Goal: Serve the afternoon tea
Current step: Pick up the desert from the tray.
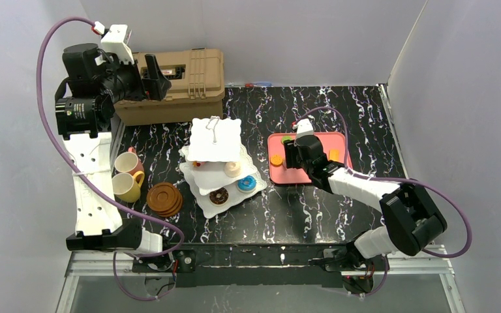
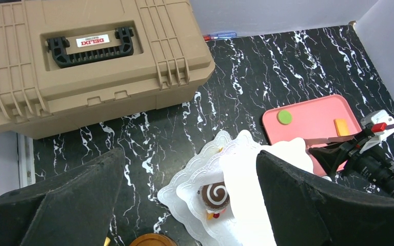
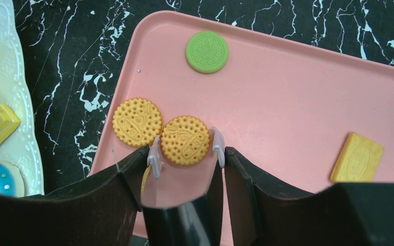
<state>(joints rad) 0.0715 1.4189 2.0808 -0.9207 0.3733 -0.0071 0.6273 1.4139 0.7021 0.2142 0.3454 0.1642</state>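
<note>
The white three-tier stand (image 1: 215, 140) is mid-table and holds small pastries, among them a brown donut (image 1: 219, 195) and a blue one (image 1: 246, 184). A chocolate swirl cake (image 2: 215, 195) sits on a lower tier. Pink cup (image 1: 128, 162), yellow cup (image 1: 126, 186) and stacked brown saucers (image 1: 164, 199) stand to its left. My right gripper (image 3: 184, 169) is shut on clear tongs (image 3: 156, 159) low over the pink tray (image 3: 297, 102). The tongs' white tips straddle a round yellow biscuit (image 3: 185, 140). My left gripper (image 2: 190, 200) hangs open and empty high at the back left.
A tan hard case (image 1: 189, 81) stands at the back left. The tray also holds a second round biscuit (image 3: 137, 122), a green biscuit (image 3: 207, 52) and a yellow rectangular one (image 3: 357, 158). White walls enclose the black marbled table (image 1: 339, 215).
</note>
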